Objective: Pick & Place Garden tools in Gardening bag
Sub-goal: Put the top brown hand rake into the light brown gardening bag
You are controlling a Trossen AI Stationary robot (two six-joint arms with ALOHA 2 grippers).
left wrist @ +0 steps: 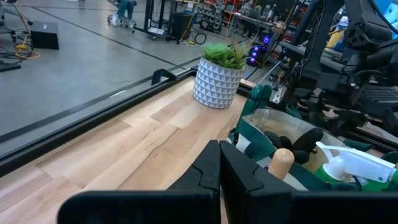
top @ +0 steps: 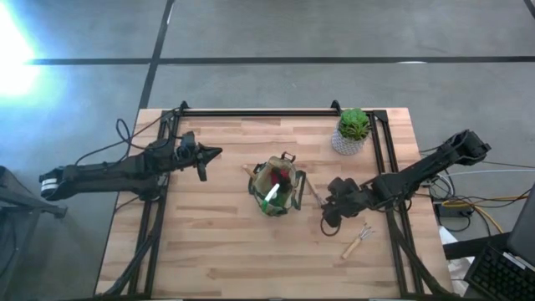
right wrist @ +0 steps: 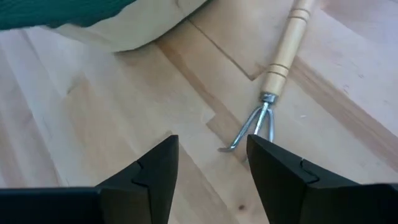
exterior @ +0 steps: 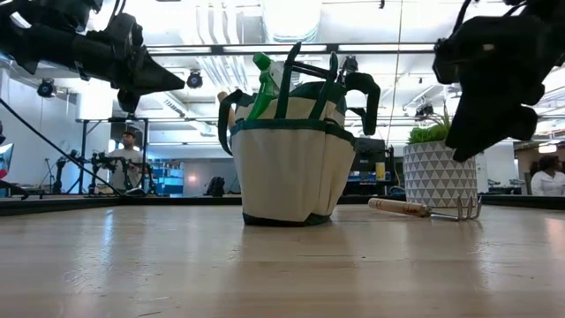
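The gardening bag (top: 277, 189) stands upright near the middle of the worktop (top: 209, 251), already stocked: a green spray bottle (exterior: 265, 84) and several dark handles are seen rising from it in the low view. Two wooden-handled hand forks lie flat on the boards to the right of the bag, one of them close beside it. The right tool (right wrist: 211, 163) is held low beside the bag with its fingers partly open and nothing between them; in the right wrist view the metal tines (right wrist: 252, 129) lie just ahead of the gap, with the handle running away from it. The left tool (top: 203, 155) is clenched empty and parked above the worktop to the left of the bag. For a good pick, the wooden handle should probably be targeted rather than the thin tines, so the right tool is best advanced along the fork and lowered until both fingers straddle the handle. The potted plant (top: 352, 130) at the far right corner is to be left alone.
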